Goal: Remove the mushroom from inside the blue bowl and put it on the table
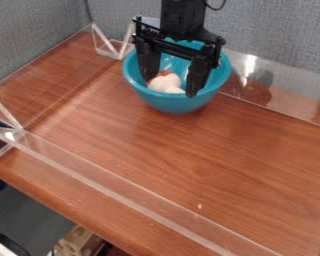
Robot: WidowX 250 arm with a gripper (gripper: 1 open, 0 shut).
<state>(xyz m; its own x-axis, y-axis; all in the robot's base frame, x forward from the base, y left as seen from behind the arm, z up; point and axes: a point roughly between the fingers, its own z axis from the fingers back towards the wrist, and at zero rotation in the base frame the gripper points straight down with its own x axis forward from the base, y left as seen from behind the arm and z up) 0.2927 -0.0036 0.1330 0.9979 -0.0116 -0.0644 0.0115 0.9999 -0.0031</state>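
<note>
Camera view, single frame: gripper (176,72) points straight down over the blue bowl (176,82), jaws spread wide and grasping nothing, one black finger at roughly 9 o'clock of the bowl's interior and the other at 3 o'clock. That spread reads as a straddle set up for a top-down pinch, with the mushroom (166,84) lying between the fingers on the bowl floor. Mushroom is cream-white with a reddish patch toward its 10 o'clock end; whether the fingertips touch it or the bowl wall cannot be told at this resolution. Bowl sits toward 12 o'clock of the table (163,170), near the far acrylic wall (276,80), leaving the wide wood surface from 4 to 8 o'clock open as a drop zone. Judgement: the grasp is about to begin; the lift is not yet done.
</note>
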